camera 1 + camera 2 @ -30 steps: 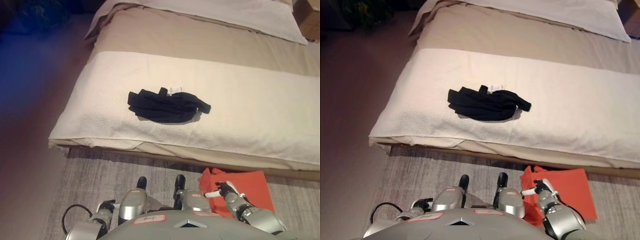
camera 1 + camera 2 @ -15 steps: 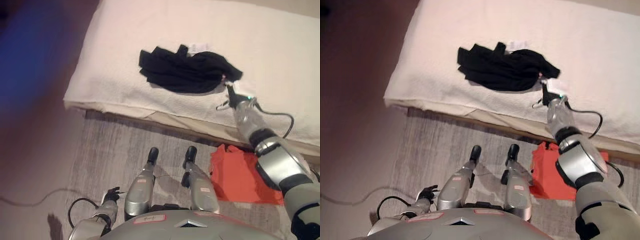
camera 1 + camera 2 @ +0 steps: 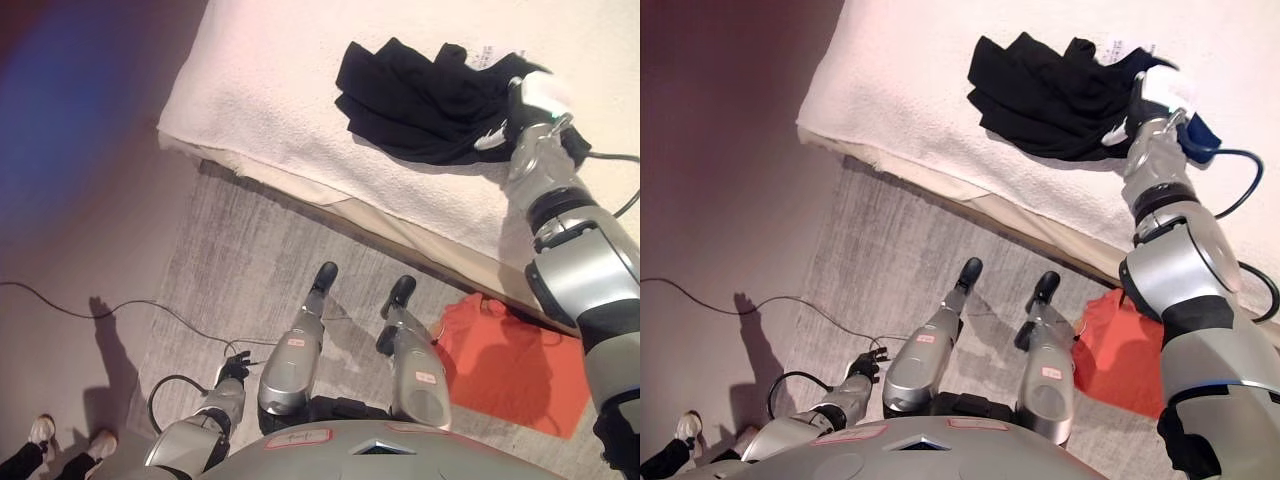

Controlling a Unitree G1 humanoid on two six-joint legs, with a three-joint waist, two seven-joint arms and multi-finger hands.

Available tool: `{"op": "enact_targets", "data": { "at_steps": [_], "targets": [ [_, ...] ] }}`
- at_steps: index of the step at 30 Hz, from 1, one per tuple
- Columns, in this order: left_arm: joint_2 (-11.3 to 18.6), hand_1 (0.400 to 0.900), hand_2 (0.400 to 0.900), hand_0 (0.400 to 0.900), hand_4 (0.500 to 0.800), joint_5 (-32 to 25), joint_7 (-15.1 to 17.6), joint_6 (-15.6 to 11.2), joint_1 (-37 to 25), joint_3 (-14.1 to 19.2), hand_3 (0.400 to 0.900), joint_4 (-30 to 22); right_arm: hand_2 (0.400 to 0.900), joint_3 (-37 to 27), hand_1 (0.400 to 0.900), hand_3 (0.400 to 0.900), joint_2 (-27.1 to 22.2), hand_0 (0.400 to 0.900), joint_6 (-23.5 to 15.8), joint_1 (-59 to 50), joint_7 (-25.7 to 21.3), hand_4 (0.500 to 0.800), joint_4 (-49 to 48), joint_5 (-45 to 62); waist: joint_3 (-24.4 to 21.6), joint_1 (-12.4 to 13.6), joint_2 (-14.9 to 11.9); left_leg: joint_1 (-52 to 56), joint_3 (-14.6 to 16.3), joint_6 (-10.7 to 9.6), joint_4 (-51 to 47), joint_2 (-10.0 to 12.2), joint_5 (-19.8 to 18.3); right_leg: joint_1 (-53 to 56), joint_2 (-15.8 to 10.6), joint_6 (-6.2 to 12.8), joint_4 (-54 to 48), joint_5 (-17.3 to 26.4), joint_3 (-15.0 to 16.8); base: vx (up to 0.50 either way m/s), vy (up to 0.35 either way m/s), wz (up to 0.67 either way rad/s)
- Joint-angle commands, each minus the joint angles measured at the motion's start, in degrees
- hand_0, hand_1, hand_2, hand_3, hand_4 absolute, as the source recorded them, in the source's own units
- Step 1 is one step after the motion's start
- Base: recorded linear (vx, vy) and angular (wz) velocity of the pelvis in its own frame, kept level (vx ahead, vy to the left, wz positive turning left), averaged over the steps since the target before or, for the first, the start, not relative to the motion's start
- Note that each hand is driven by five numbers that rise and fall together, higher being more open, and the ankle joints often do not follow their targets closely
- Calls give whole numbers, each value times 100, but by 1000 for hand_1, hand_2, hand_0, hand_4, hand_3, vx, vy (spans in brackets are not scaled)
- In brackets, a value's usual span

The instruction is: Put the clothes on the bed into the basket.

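A black garment [image 3: 425, 90] lies crumpled on the white bed cover [image 3: 270, 90] near the bed's front edge. My right hand [image 3: 522, 108] rests on the garment's right end, arm stretched out over the bed; its fingers sink into the dark cloth and I cannot tell how they stand. An orange fabric basket [image 3: 515, 365] lies flat on the rug at the lower right, just below the bed's edge. My left hand [image 3: 232, 370] hangs low at the lower left over the rug, fingers relaxed and empty.
A grey rug [image 3: 230, 260] covers the floor along the bed. The bed's front edge [image 3: 300, 180] runs diagonally across the view. A person's shoes [image 3: 42, 430] show at the bottom left corner.
The camera has swung, so the whole picture shifted. My right hand has gone from beside the garment's right tip onto the garment. The left hand stays low.
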Motion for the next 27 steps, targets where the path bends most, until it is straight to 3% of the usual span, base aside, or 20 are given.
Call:
{"op": "enact_targets", "data": {
  "at_steps": [1,4,18,19,20,22,23,27],
  "targets": [
    [317,900,900,900,800,-315,185,31,148,-285,900,138,900,516,900,900,-377,900,-79,-1018,-359,800,63,123,42,181,-19,37,-32,55,-431,-134,289,-491,-381,349,681,-188,250,-6,-42,27],
    [323,900,900,900,800,-377,161,34,136,-315,900,113,900,564,900,900,-536,900,-96,-1078,-306,800,78,257,115,258,48,-15,-71,30,-431,-84,198,-554,-338,352,815,-435,252,70,-99,19],
    [322,900,900,900,800,-661,72,-8,93,-291,900,-15,900,530,900,900,-696,900,-347,-1251,-26,800,-203,1022,377,377,229,-435,-106,33,-431,-120,335,-1124,-430,350,1076,-467,313,-21,-3,3],
    [323,900,900,900,800,-671,65,-15,83,-285,900,-14,835,507,835,835,-619,835,-371,-1262,30,761,-230,1130,407,355,229,-451,-93,34,-431,-122,342,-1149,-431,356,1078,-453,331,0,0,0],
    [315,900,900,900,800,-670,60,-10,80,-290,900,-14,645,466,645,645,-594,645,-375,-1260,33,647,-199,1174,412,356,238,-450,-92,32,-431,-127,344,-1141,-438,358,1079,-456,323,0,0,0],
    [328,900,900,900,800,-670,52,-7,90,-288,900,5,598,449,598,598,-542,598,-399,-1288,89,619,-154,1231,406,357,241,-446,-96,34,-431,-144,344,-1121,-445,364,1069,-455,314,0,0,0],
    [341,900,900,900,800,-669,66,-11,100,-277,900,10,400,440,400,400,-522,400,-401,-1304,97,500,-137,1264,397,353,242,-435,-101,37,-431,-148,339,-1108,-452,363,1065,-448,317,0,0,0],
    [384,900,900,900,800,-689,79,-27,127,-248,900,11,400,394,400,400,-511,400,-457,-1352,135,500,-166,1483,393,338,247,-398,-71,38,-431,-148,325,-1059,-465,376,1035,-432,332,0,0,0]
  ]
}}
